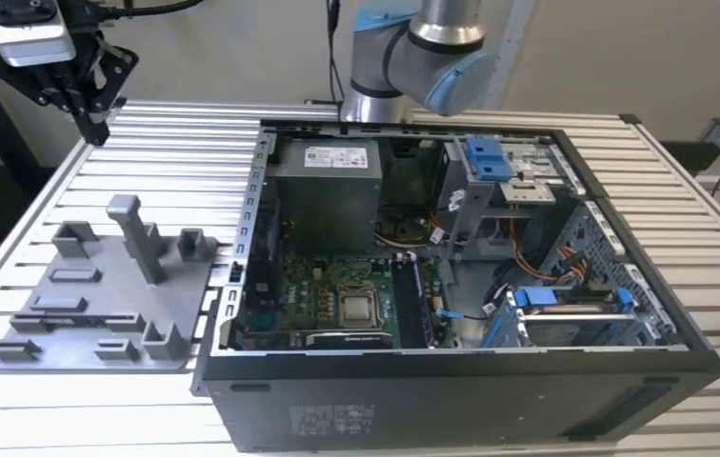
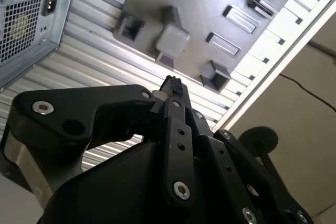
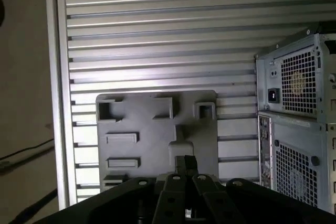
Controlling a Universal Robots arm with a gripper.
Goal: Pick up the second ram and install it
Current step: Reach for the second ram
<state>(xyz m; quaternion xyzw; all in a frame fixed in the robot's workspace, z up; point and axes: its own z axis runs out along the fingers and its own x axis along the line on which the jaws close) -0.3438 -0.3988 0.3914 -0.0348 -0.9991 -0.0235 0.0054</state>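
Note:
My gripper hangs high over the slatted table at the exterior view's far left, behind the grey holder tray. Its fingers meet in a point with nothing seen between them, as both wrist views show. The tray lies below the gripper with its blocks, its empty pockets and one tall post. Long thin strips stand in the memory slots beside the processor inside the open computer case. Whether one of them is the second ram I cannot tell.
The open case takes up the middle and the exterior view's right of the table, and its vented rear panel is near the tray. The arm's base rises behind the case. Bare slatted table lies beyond the tray, up to the edge rail.

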